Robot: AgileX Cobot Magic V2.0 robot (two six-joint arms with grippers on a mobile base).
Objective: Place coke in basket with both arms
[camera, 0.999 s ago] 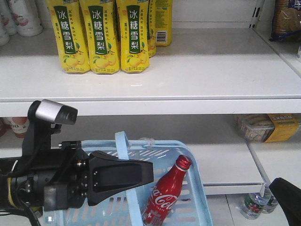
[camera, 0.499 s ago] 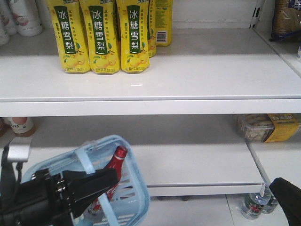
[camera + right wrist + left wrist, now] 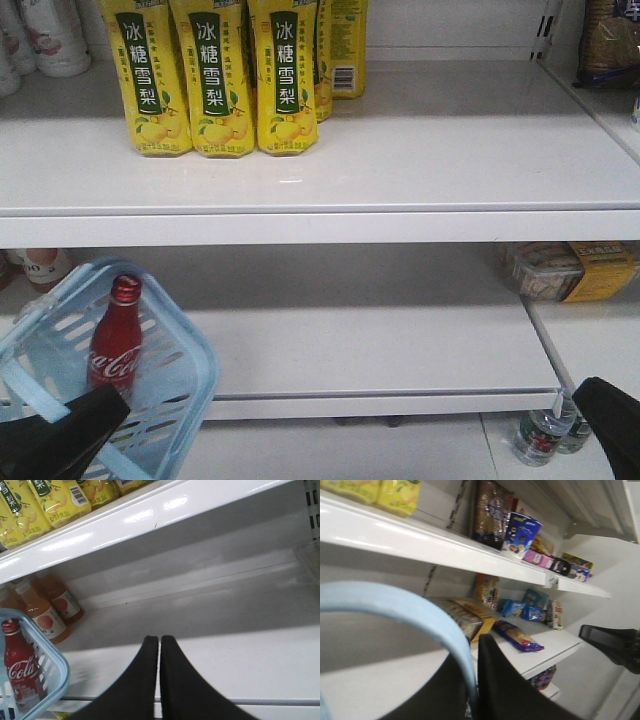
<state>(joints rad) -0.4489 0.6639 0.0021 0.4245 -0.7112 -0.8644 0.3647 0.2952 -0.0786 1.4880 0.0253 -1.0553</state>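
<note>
The coke (image 3: 116, 345) stands upright inside the basket (image 3: 185, 385), at the lower left of the front view, its red cap just under the far rim; so the placing looks done. The basket hangs tilted because it is carried by its handle (image 3: 405, 611): in the left wrist view the pale blue handle arches straight over the left gripper (image 3: 485, 690), whose dark fingers close on it at the bottom of the frame, and in the front view only that gripper's black tip shows at the lower left corner. The right gripper (image 3: 159, 645) holds nothing; its fingers are pressed together, pointing at the bare lower shelf (image 3: 225, 645), with the basket off at the lower left of its view.

Against half a second ago, the basket has swung further left, the arm has dropped nearly out of the front view, and the coke now stands straighter. The right gripper's tip at the lower right has not moved.
</note>
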